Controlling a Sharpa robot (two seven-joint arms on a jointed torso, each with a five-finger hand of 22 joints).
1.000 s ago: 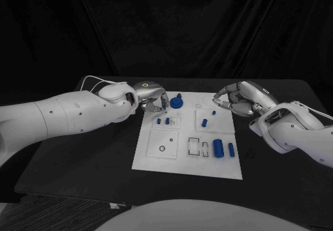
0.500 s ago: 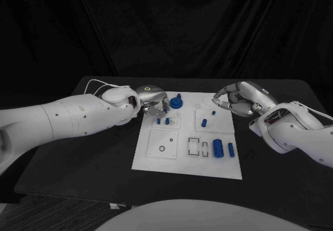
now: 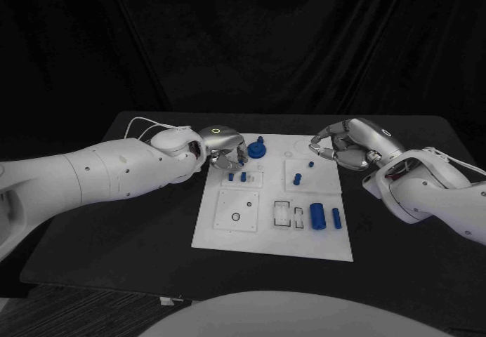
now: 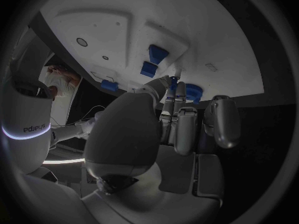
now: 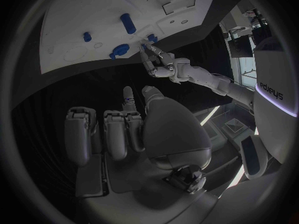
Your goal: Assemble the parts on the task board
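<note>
The white task board (image 3: pixel 258 235) lies in the middle of the black table. My left hand (image 3: pixel 225 150) hovers over its far left corner, and thumb and finger pinch a small blue peg (image 4: pixel 172 84) just above the board (image 4: pixel 206 30). Two short blue pegs (image 3: pixel 237 177) stand in a block right below the fingers. A round blue knob part (image 3: pixel 259 149) stands beside that hand. My right hand (image 3: pixel 346 144) hangs over the far right corner, fingers curled in, holding nothing. The right wrist view shows its curled fingers (image 5: pixel 118 132) and the left hand (image 5: pixel 159 63) across the board (image 5: pixel 81 15).
On the board's right half stand a blue peg (image 3: pixel 299 178) and a tiny one (image 3: pixel 311 165); nearer me lie a thick blue cylinder (image 3: pixel 318 215) and a slimmer one (image 3: pixel 336 218) beside rectangular slots (image 3: pixel 289 214). A block with a round hole (image 3: pixel 238 210) sits near left.
My left hand has come slightly nearer and lower over the board's far left blocks. The right hand has stayed put.
</note>
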